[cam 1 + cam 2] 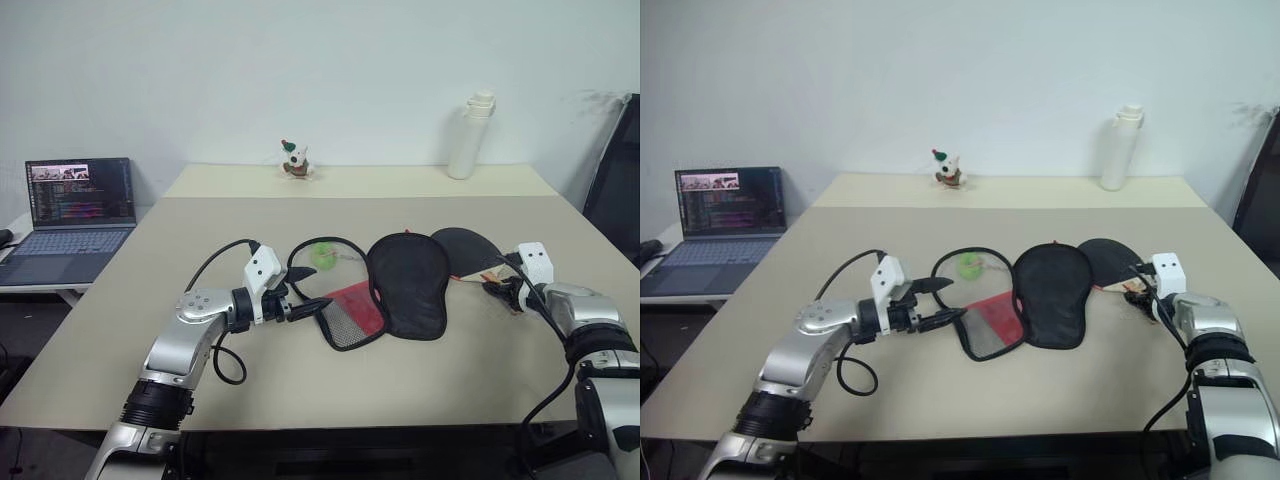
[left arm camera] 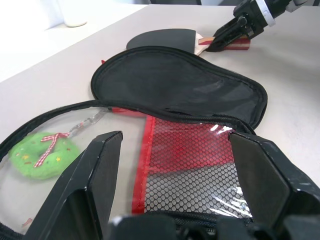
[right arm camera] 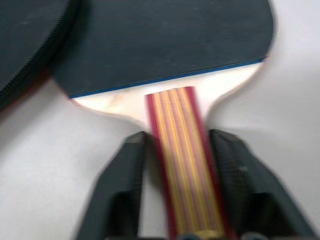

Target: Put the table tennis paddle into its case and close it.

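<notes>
Left fingers (image 2: 105,170) apart over open case (image 1: 405,285); right fingers (image 3: 125,190) clamp paddle (image 3: 170,45) handle

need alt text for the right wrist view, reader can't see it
The right gripper has its two black fingers closed on either side of the striped wooden handle of the table tennis paddle, which lies flat on the pale table. The paddle's black rubber blade stretches away from the gripper, and the zipped edge of the black case overlaps the blade on one side.
</notes>
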Available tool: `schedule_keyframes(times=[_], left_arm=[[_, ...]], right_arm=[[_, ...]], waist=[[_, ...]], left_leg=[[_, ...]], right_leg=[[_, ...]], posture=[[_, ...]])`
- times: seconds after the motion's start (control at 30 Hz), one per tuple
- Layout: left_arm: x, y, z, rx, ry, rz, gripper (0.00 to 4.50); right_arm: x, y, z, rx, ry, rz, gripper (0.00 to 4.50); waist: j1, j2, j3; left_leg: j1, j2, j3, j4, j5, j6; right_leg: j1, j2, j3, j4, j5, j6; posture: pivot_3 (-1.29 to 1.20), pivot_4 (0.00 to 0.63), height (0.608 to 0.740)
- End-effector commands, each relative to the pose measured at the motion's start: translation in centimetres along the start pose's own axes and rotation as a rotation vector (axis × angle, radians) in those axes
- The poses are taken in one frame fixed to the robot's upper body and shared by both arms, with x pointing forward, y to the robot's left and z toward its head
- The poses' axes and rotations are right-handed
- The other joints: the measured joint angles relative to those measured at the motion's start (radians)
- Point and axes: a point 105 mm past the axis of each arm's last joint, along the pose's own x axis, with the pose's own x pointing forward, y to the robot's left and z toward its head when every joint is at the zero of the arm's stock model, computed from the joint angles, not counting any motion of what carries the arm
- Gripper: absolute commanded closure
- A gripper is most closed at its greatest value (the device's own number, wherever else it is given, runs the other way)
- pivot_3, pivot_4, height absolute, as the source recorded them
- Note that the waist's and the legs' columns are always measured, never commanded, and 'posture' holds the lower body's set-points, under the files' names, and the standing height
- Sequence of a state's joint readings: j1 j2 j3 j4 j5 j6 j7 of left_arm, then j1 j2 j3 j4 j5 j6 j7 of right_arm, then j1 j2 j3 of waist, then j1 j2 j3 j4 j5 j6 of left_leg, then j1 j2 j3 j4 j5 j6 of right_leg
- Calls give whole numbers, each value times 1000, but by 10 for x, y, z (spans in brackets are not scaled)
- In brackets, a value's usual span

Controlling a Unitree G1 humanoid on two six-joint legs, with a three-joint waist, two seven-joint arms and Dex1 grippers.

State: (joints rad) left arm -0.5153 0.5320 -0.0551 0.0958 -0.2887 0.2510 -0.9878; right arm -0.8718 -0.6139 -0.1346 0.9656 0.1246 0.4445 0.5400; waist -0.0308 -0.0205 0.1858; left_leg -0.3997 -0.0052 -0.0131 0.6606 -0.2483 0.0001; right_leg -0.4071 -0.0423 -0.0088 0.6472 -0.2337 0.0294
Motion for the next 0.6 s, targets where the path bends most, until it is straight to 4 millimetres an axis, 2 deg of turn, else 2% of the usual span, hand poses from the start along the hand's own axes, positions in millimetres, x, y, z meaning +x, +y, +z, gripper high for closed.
schedule_keyframes(times=[0.03,0.2,0.33,0.4,0.47,0.6], left_arm=[[-3,2,5,32,-17,7,808],[-10,3,2,30,-11,19,808],[-16,3,-1,27,-8,24,808],[-20,3,-2,4,-13,26,808],[-24,3,-3,-15,-17,29,808],[-29,-3,-6,-6,-6,10,808]], right_arm=[[-6,-11,21,7,-99,-77,3439],[-29,-35,50,9,-207,-182,3439],[-49,-36,75,5,-292,-201,3439],[-57,-22,88,5,-337,-175,3439],[-61,0,96,13,-370,-148,3439],[-61,68,87,131,-367,-30,3439]], waist=[[0,0,0],[3,3,2],[4,5,3],[2,5,3],[-2,5,3],[-4,6,3]], left_leg=[[0,0,0,0,0,0],[-1,-1,0,0,0,0],[-2,-1,0,-1,0,0],[-2,-1,0,-1,0,0],[-1,0,0,-1,0,0],[0,4,0,-1,0,0]], right_leg=[[0,0,0,0,0,0],[0,-1,0,0,0,0],[-2,-2,0,0,0,0],[-2,-1,0,0,0,0],[-2,-1,0,1,0,0],[-3,0,0,2,0,0]], posture=[[0,150,740],[0,150,740],[0,150,740],[0,150,740],[0,150,740],[0,150,740]])
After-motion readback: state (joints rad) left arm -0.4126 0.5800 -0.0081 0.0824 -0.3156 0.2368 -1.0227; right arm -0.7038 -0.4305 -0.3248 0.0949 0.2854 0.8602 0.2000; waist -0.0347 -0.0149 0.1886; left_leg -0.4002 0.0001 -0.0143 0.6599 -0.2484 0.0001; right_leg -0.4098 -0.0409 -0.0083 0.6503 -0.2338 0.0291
